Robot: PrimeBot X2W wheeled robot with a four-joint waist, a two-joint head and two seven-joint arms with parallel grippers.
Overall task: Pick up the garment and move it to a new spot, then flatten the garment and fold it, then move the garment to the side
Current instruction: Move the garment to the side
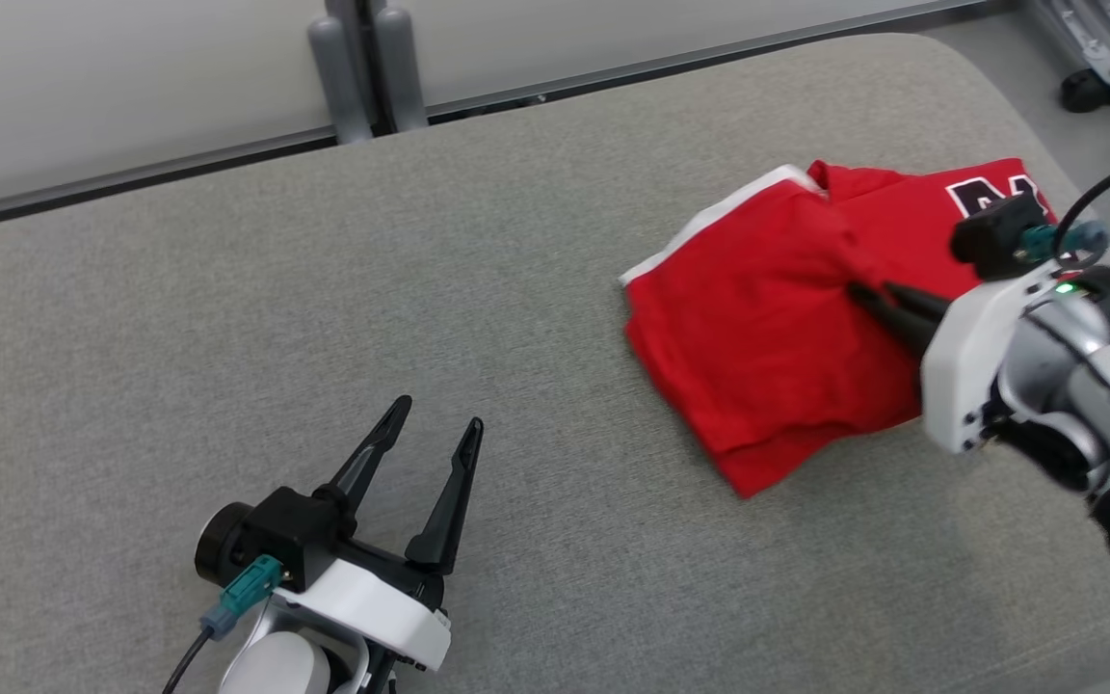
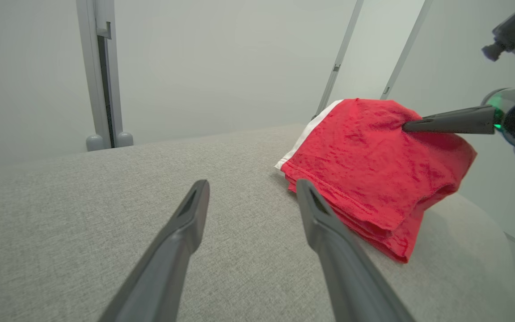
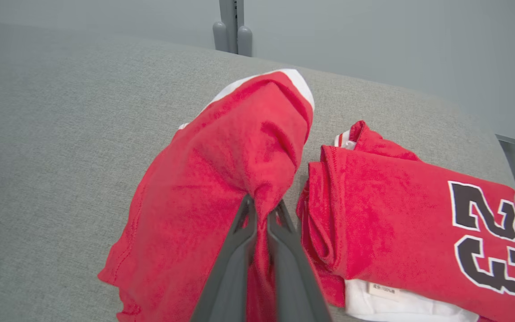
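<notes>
Head view: grey fabric-covered tabletop (image 1: pixel 324 289). A red garment (image 1: pixel 767 328) is held up over its right part, roughly folded, with a white trim along the upper left edge, and another with part of a dark print lies at the far right. The right end effector (image 1: pixel 868 294) comes in from the right, fingers closed together and tips buried in a fold near the middle of the garment. The left end effector (image 1: pixel 439 413) is at lower left, fingers spread wide with nothing between them, over bare tabletop and well apart from the garment. A grey post (image 1: pixel 367 67) stands behind the far edge, and a wheeled stand (image 1: pixel 1109 77) is at top right.

Left wrist view: the left end effector (image 2: pixel 252 184) is wide open and empty, well above the tabletop (image 2: pixel 105 201). The garment (image 2: pixel 365 170) is ahead and to the right, with stacked layers showing at its near edge. The right end effector (image 2: pixel 411 126) has its tip pushed into the cloth's raised top. The post (image 2: pixel 101 76) stands against a pale wall.

Right wrist view: the right end effector (image 3: pixel 263 205) is closed, pinching a ridge of red cloth between its fingers. The pinched part of the garment (image 3: pixel 221 179) is lifted into a hump with white trim (image 3: pixel 300 85) at its far end. Another folded red garment lies to the right, showing a black "23" (image 3: pixel 485 237) outlined in white and a white label (image 3: pixel 382 290) at the near edge.
</notes>
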